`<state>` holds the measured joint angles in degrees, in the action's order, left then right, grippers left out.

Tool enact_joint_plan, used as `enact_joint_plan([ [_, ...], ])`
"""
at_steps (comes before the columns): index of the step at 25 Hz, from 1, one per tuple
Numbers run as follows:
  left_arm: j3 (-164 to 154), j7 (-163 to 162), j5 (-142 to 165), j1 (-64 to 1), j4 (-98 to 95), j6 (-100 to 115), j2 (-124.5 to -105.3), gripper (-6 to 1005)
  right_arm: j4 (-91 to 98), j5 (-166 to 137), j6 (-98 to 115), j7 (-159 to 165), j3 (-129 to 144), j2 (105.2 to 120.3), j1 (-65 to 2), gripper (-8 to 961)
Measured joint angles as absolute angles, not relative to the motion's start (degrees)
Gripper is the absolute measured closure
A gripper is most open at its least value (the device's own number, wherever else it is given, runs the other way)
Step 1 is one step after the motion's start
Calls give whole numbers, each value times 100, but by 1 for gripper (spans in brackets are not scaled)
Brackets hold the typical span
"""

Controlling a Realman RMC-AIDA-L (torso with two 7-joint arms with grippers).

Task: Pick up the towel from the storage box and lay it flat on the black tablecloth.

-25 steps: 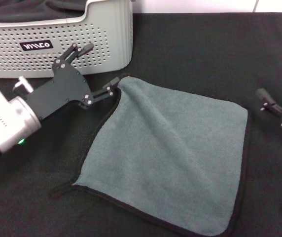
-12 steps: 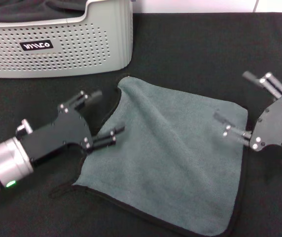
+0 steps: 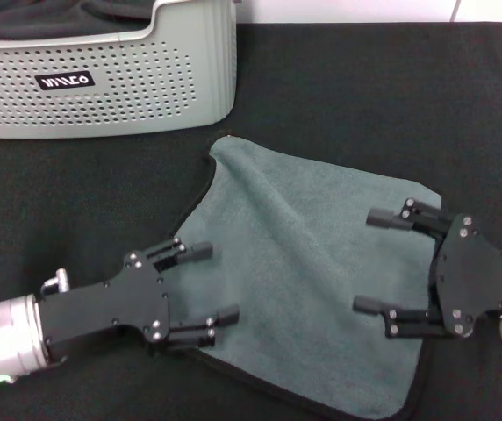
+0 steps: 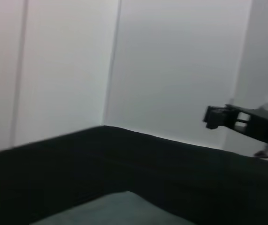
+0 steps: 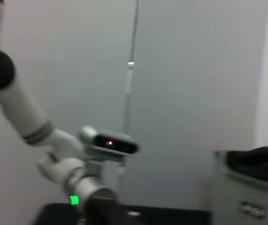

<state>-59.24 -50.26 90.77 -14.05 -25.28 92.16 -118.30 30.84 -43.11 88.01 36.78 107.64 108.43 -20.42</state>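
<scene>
Two tools flank the towel (image 3: 308,276), spread on the black tablecloth (image 3: 365,96) at frame centre; left tool (image 3: 205,286), prongs apart, overlaps its lower-left edge; right tool (image 3: 376,262), also spread, seemingly above the right edge; storage box (image 3: 119,79) upper left

Both the left gripper (image 3: 203,285) and the right gripper (image 3: 376,261) are flat matte-black plates studded with small silver screws, each carrying two slim black fingers (image 3: 197,253) with blunt tips. The left arm's wrist is a brushed silver cylinder with a small green indicator light and a short metal stub on top. In the right wrist view the left arm (image 5: 40,136) appears as white rounded segments with a black joint cap, grey rings and a green light near the wrist.
</scene>
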Motion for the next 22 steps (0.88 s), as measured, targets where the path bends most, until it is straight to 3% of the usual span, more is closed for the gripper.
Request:
enact_joint_plan([
  [9, -5904, -4941, 9235, -1208, -2915, 9930, -11833, 106, 3035, -4837, 9496, 4742, 10761, 10739, -2373, 109],
  [22, -5640, -4941, 9184, -1195, -2945, 10690, -11756, 106, 3041, -4908, 9674, 4827, 10767, 10804, -2393, 109],
])
